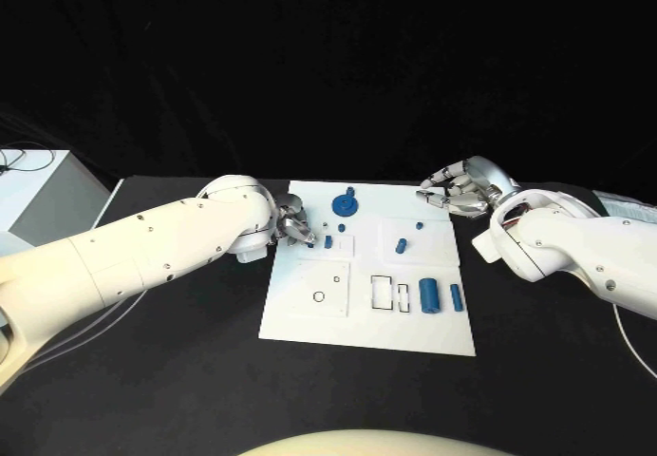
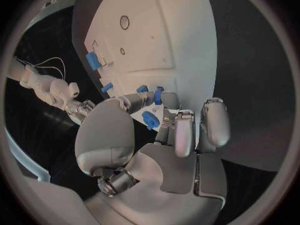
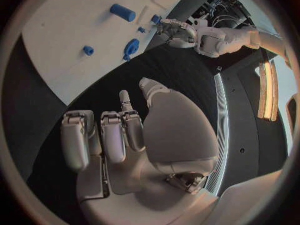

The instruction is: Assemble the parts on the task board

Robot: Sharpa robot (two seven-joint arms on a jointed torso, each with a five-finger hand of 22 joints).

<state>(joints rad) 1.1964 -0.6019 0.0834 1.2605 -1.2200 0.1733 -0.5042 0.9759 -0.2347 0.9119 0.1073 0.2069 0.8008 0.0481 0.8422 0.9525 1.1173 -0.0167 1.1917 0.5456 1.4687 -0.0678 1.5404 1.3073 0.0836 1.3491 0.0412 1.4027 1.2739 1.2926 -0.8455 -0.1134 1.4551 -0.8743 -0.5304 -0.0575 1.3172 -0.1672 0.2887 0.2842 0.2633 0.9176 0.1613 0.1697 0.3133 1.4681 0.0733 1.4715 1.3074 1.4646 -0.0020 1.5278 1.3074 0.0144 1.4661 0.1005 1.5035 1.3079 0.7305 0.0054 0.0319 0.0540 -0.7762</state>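
The white task board (image 1: 309,318) lies mid-table. My left hand (image 1: 291,229) rests at the board's upper left edge, thumb and a finger pinching a small blue part (image 2: 150,119). Two more small blue parts (image 2: 159,95) stand just past the fingertips. A round blue part (image 1: 346,202) sits near the far edge, two short pegs (image 1: 400,245) lie right of centre, and two blue cylinders (image 1: 430,294) lie at the right beside rectangular slots (image 1: 382,293). My right hand (image 1: 463,189) hovers off the board's far right corner, fingers curled in on nothing. The right wrist view shows the round part (image 3: 131,48) and a cylinder (image 3: 122,12).
A white box (image 1: 41,195) with cables stands at the table's left. An oval hole (image 1: 319,296) opens in the board's near left area. Black table surrounds the board on all sides.
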